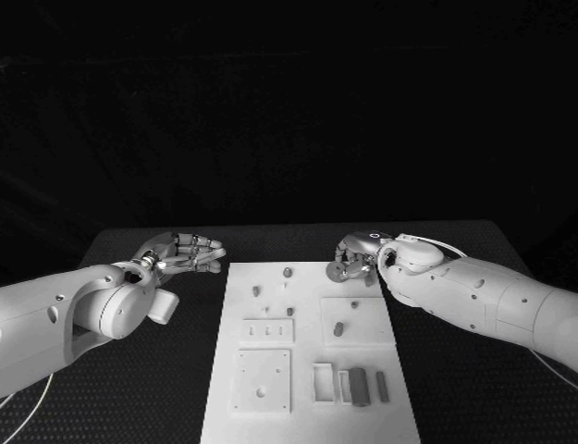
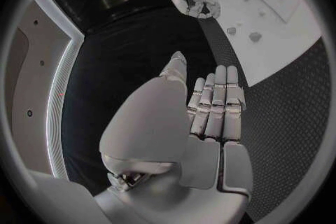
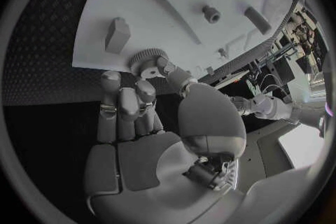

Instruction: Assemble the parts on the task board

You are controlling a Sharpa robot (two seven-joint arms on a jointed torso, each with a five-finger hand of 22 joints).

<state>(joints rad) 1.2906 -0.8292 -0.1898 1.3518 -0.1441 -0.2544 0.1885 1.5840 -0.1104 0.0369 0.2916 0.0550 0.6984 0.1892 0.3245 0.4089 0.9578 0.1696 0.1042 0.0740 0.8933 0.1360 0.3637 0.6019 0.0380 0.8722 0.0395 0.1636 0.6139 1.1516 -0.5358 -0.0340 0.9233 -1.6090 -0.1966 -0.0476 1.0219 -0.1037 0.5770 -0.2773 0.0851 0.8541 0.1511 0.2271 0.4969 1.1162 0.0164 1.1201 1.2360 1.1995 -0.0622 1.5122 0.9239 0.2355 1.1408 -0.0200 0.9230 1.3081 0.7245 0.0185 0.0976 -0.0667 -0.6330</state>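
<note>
Fingers (image 3: 159, 65) of the right hand (image 1: 357, 258) pinch a gear (image 3: 144, 60).

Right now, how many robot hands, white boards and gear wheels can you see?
Hands: 2, the left hand and the right hand
Boards: 1, the white board
Gears: 1, the gear at the right hand's fingertips
Total: 4

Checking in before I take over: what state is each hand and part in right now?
left hand: open, holds nothing, beside the task board.
right hand: pinches a ridged gear at the board's far edge.
pegs: standing upright in the board.
loose blocks: lying at the board's near end.
</note>
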